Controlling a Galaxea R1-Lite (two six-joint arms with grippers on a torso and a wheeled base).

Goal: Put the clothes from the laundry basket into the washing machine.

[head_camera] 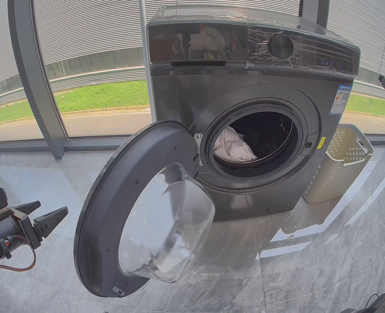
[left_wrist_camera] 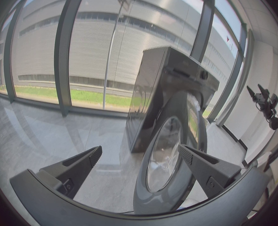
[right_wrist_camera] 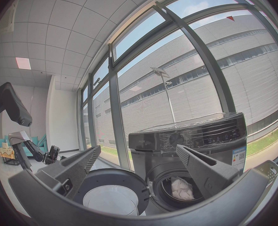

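Note:
The grey front-loading washing machine point(head_camera: 253, 109) stands by the windows with its round door point(head_camera: 140, 209) swung wide to the left. A white cloth point(head_camera: 232, 146) lies inside the drum, also seen as white cloth point(right_wrist_camera: 181, 189). A cream perforated laundry basket point(head_camera: 342, 161) stands on the floor against the machine's right side; I cannot see its contents. My left gripper point(head_camera: 49, 216) hovers open and empty at the far left, beside the door; its fingers point(left_wrist_camera: 208, 168) frame the door point(left_wrist_camera: 167, 160). My right gripper point(right_wrist_camera: 135, 160) is open and empty, raised high and facing the machine point(right_wrist_camera: 189, 142).
Floor-to-ceiling windows with thick grey frames point(head_camera: 31, 66) run behind the machine. Grey marble floor point(head_camera: 288, 266) spreads open in front of and to the right of the door. The open door takes up the space left of the drum.

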